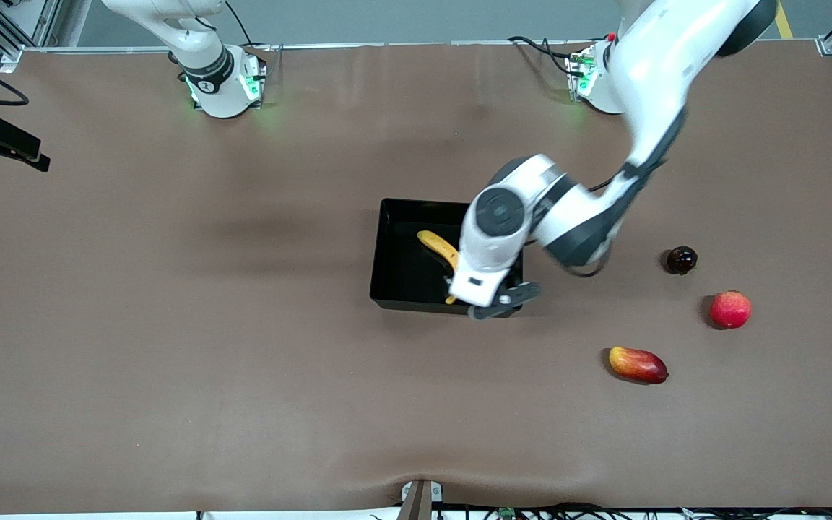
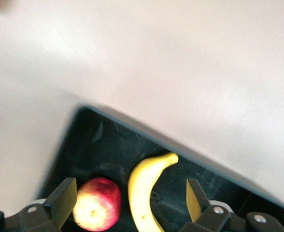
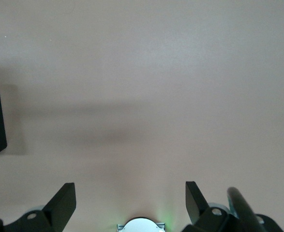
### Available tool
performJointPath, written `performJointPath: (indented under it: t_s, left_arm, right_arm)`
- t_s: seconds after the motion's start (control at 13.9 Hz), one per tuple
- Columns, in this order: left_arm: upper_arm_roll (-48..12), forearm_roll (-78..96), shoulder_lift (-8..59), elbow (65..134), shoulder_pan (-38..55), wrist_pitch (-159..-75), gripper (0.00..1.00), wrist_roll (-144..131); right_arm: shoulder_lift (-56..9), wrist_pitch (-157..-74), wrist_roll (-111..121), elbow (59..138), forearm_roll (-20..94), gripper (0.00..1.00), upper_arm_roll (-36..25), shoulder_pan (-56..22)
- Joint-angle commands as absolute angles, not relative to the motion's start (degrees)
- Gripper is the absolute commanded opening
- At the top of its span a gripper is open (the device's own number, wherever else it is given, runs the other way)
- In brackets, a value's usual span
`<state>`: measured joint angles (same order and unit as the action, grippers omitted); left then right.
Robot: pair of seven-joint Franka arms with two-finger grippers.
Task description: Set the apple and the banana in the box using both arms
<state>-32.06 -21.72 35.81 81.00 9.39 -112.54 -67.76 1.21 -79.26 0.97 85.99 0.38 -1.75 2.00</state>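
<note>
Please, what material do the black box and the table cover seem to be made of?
The box looks like hard plastic: its black floor is glossy, with faint scuffs and reflections around the banana and apple. The table cover seems a matte brown cloth or soft mat, since it shows gentle ripples; I cannot tell which.

- The front view looks down from high across the table [image 1: 170, 361], facing the two arm bases along its top edge, and takes in the whole tabletop.
- The left wrist view looks down from close above the box [image 2: 98, 140], between the left gripper's [image 2: 127, 205] spread fingers; the banana [image 2: 144, 193] and apple [image 2: 98, 203] lie inside.
- The front view shares that box [image 1: 394, 245] and banana [image 1: 438, 249].
- The right wrist view looks from higher up, past the right gripper [image 3: 130, 205], onto bare table [image 3: 156, 87], with its own arm's base [image 3: 141, 225] at the frame edge.
</note>
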Motion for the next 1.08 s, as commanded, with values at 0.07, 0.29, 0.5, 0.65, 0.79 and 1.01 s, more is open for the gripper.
performJointPath:
  t_s: [0.07,0.29,0.5,0.65,0.79,1.01]
  left_arm:
    - [-32.3,-22.2,23.0,83.8,4.5,-105.8,1.0,-61.1]
    - [-32.9,-19.6,17.9,83.7,-3.5,-102.1,1.0,-45.1]
    - [-32.5,-10.6,11.6,83.7,-11.0,-99.3,1.0,-39.3]
    - [-32.4,-7.4,8.6,83.7,-15.9,-98.6,1.0,-34.8]
    - [-32.6,-6.4,7.2,83.7,-19.7,-96.3,1.0,-27.9]
    - [-31.8,-6.6,4.3,83.7,-21.3,-92.2,1.0,-21.6]
  right_arm:
    - [1.9,-78.8,1.5,86.3,0.8,1.0,-1.3,2.7]
    - [1.9,-78.8,1.6,86.3,0.8,1.0,-1.3,2.7]
    - [1.9,-76.4,1.6,85.9,0.8,1.0,-1.2,2.5]
    - [1.6,-76.5,1.6,84.6,1.0,1.0,-1.2,2.7]
    - [0.9,-76.5,2.4,83.1,0.7,1.0,-1.4,2.9]
    - [1.2,-78.7,2.4,83.2,-0.4,1.0,-1.4,2.7]
